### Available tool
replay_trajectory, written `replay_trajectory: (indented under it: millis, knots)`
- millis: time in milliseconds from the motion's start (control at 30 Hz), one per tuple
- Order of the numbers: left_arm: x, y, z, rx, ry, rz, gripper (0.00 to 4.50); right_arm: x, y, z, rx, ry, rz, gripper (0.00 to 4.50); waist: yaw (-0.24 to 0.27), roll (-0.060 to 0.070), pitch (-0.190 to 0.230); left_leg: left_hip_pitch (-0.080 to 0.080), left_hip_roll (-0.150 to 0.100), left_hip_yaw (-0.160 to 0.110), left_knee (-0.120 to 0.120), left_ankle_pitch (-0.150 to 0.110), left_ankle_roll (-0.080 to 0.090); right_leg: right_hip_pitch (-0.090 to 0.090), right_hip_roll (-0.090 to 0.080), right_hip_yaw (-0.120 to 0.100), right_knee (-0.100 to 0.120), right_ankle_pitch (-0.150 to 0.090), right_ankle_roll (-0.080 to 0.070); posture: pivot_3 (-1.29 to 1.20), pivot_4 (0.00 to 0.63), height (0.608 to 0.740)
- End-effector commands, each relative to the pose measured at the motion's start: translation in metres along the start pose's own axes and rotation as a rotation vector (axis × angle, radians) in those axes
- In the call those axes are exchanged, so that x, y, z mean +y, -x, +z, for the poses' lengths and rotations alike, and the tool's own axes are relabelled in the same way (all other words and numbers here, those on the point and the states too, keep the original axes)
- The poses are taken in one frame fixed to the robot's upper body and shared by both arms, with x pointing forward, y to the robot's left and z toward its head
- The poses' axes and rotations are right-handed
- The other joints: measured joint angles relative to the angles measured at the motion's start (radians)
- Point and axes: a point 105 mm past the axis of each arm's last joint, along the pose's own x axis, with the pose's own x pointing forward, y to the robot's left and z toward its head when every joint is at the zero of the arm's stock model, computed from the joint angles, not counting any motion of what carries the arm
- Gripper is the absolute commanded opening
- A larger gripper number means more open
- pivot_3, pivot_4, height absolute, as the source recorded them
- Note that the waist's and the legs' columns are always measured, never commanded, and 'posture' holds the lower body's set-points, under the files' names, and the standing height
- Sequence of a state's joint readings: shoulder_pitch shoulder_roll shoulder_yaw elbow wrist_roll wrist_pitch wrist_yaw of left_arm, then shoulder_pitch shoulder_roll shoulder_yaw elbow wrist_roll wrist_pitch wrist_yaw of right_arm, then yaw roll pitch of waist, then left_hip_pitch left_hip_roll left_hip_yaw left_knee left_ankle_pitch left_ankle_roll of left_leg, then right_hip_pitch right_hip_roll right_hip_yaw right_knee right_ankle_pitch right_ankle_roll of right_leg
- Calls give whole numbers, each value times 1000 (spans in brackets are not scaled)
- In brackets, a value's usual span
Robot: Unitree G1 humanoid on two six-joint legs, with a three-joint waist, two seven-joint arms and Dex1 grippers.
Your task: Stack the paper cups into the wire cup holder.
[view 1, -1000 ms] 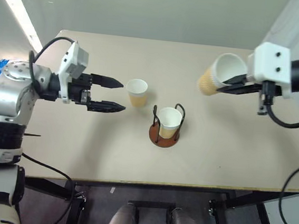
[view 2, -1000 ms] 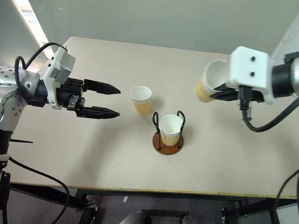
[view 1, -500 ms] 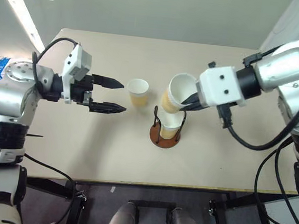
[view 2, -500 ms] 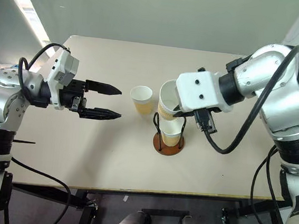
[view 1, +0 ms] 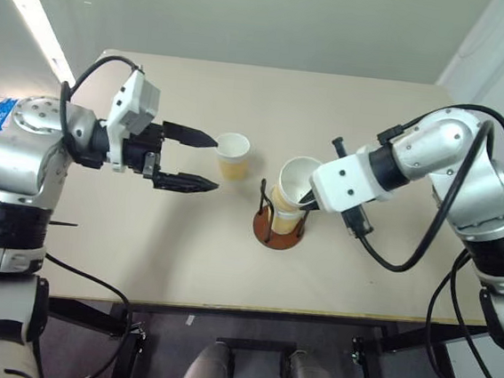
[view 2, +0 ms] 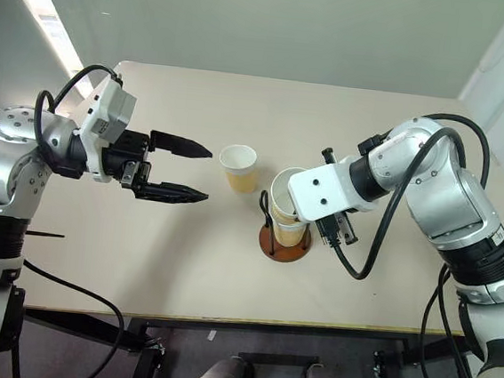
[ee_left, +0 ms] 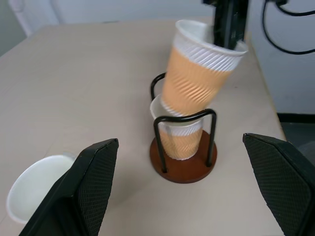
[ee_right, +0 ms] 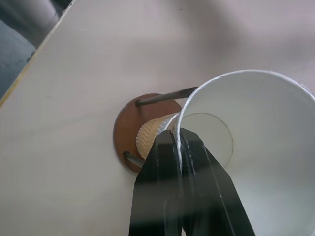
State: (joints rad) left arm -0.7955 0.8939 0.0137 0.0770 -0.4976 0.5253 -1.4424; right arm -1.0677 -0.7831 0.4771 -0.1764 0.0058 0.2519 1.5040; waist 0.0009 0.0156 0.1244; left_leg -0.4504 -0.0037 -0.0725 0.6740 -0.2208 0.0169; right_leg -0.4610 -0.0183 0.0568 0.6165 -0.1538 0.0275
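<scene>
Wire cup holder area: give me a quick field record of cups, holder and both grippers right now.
holder: black wire cup holder on a round reddish-brown base, upright on the beige table
cup in holder: one tan paper cup, seated upright
held cup: second tan paper cup, tilted, its bottom entering the seated cup
right gripper: shut on the held cup's rim
loose cup: third tan paper cup, upright on the table
left gripper: open, empty, beside the loose cup

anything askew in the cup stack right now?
Yes. The cup pinched at its rim by the right gripper leans at a tilt, its bottom only partly entered into the cup already standing in the wire cup holder. It is not seated. The third cup stands upright on the table.
</scene>
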Motion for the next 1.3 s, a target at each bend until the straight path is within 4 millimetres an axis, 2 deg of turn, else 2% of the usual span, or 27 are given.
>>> replay_trajectory:
  millis: [33,200,300,400,500,633,700,867,1033,1200,1300]
  knots:
    - [-8,0,25,-51,-90,-40,4464,-3,0,1,19,37,-6,31,0,0,0,0,0,0,0,0,0,0,0,0,0,0,0,0,150,740]
    - [-8,-2,24,-47,-94,-37,4464,-6,-5,-1,31,50,2,31,-1,0,0,0,0,0,0,0,0,0,0,0,0,0,0,0,150,740]
    - [-8,-4,22,-44,-94,-34,4464,-10,-7,1,32,49,-3,605,-1,0,0,0,0,0,0,0,0,0,0,0,0,0,0,0,150,740]
    - [-7,-5,21,-42,-92,-31,4464,-17,-5,5,11,35,-31,1600,-1,0,0,0,0,0,0,0,0,0,0,0,0,0,0,0,150,740]
    - [-6,-6,19,-34,-93,-23,4464,-28,5,8,-26,-17,-102,2564,-1,0,0,0,0,0,0,0,0,0,0,0,0,0,0,0,150,740]
    - [2,-8,13,7,-129,35,4464,-48,31,8,-108,-174,-267,2564,1,0,0,0,0,0,0,0,0,0,0,0,0,0,0,0,150,740]
    - [8,-13,9,47,-173,81,4464,-56,51,6,-200,-303,-386,2564,2,0,0,0,0,0,0,0,0,1,0,0,-1,0,0,0,150,740]
    - [33,-28,0,201,-317,203,4464,-54,89,-2,-432,-614,-587,2564,6,-1,0,0,0,0,0,0,-1,2,0,0,-2,0,0,0,150,740]
    - [50,-37,-10,364,-444,248,4464,-40,96,-4,-546,-759,-652,2564,4,-1,0,0,-1,0,0,1,-1,1,0,1,-2,0,0,0,150,740]
    - [63,-49,-22,508,-546,234,4464,-13,94,-12,-544,-858,-660,2564,6,-1,0,0,0,0,-2,1,-1,1,0,0,-3,1,1,0,150,740]
    - [68,-51,-30,543,-555,231,4464,-9,96,-10,-564,-880,-659,2564,5,0,0,0,-1,0,-1,1,-1,1,0,1,-3,2,3,0,150,740]
